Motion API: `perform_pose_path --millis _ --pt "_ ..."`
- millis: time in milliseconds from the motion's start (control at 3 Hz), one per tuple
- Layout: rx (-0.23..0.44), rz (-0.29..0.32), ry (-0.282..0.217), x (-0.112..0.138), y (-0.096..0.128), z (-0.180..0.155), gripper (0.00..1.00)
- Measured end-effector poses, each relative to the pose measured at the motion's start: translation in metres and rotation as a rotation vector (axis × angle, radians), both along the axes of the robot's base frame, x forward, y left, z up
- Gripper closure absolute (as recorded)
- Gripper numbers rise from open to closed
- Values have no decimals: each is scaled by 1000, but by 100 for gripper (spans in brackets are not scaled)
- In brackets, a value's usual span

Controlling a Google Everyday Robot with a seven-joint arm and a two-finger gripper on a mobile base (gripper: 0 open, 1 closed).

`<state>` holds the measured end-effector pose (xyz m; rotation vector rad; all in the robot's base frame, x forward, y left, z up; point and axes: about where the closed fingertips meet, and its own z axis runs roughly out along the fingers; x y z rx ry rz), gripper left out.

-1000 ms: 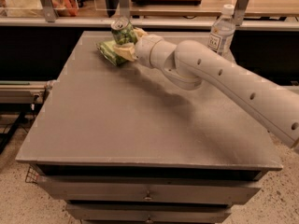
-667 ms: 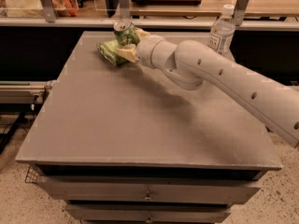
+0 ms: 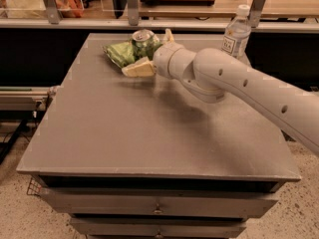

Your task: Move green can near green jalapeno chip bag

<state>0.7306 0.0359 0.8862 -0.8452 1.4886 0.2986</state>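
The green can point(image 3: 145, 45), with a silver top and pull tab, stands upright at the far middle of the grey table point(image 3: 149, 133). The light green jalapeno chip bag point(image 3: 118, 54) lies crinkled right beside it on its left, touching or nearly touching. My gripper point(image 3: 152, 53) reaches in from the right on the white arm point(image 3: 239, 83). Its cream fingers point(image 3: 139, 68) sit on either side of the can and are fully open. The can's lower part is hidden behind the near finger.
A clear plastic water bottle point(image 3: 236, 33) stands at the table's far right edge, behind the arm. A shelf rail with metal posts point(image 3: 130, 4) runs behind the table. Drawers point(image 3: 157, 208) are under the tabletop at the front.
The gripper and the can have shifted together a little to the right and towards the camera. The chip bag has stayed where it was.
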Motion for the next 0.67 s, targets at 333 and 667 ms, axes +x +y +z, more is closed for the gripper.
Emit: perform_pose_path --millis 333,667 --pt "1 -9 3 -8 -9 -2 0" --pt "49 5 19 -23 -36 10 0"
